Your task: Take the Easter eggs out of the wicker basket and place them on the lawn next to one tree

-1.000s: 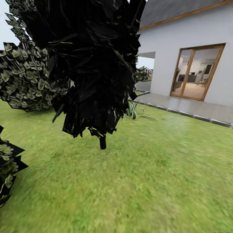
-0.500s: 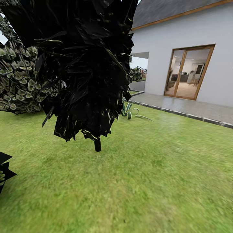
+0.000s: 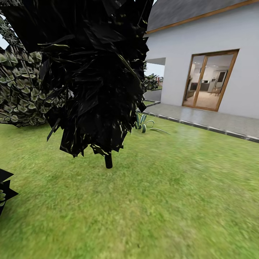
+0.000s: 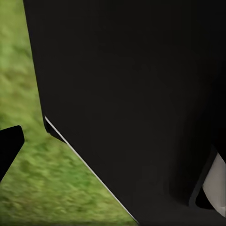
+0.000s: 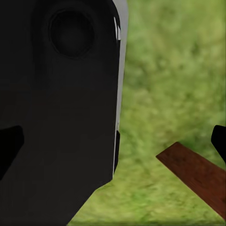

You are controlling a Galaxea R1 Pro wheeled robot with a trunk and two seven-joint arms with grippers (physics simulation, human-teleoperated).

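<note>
A dark cypress (image 3: 90,72) hangs close before the head camera, its black ragged foliage covering the upper left and its short trunk (image 3: 108,162) meeting the lawn (image 3: 172,201) just below. Behind it to the left stands a pale-leaved bush (image 3: 21,97), and another leafy clump (image 3: 4,187) juts in at the left edge. Past the cypress a striped spiky plant (image 3: 143,124) grows beside a paved terrace (image 3: 208,120), which runs along a white house (image 3: 201,39) with a wood-framed glass door (image 3: 209,80). The grass ahead is bare; no eggs, basket or thick-trunked tree can be made out from here. In the left wrist view a large black body (image 4: 136,103) blocks most of the grass, with one dark fingertip (image 4: 9,147) at the edge. In the right wrist view a black body (image 5: 61,108) stands in the way, dark fingertips (image 5: 219,139) sit at both edges, and a brown plank (image 5: 197,175) lies on the grass. Whether either gripper's jaws are apart or together I cannot tell.
</note>
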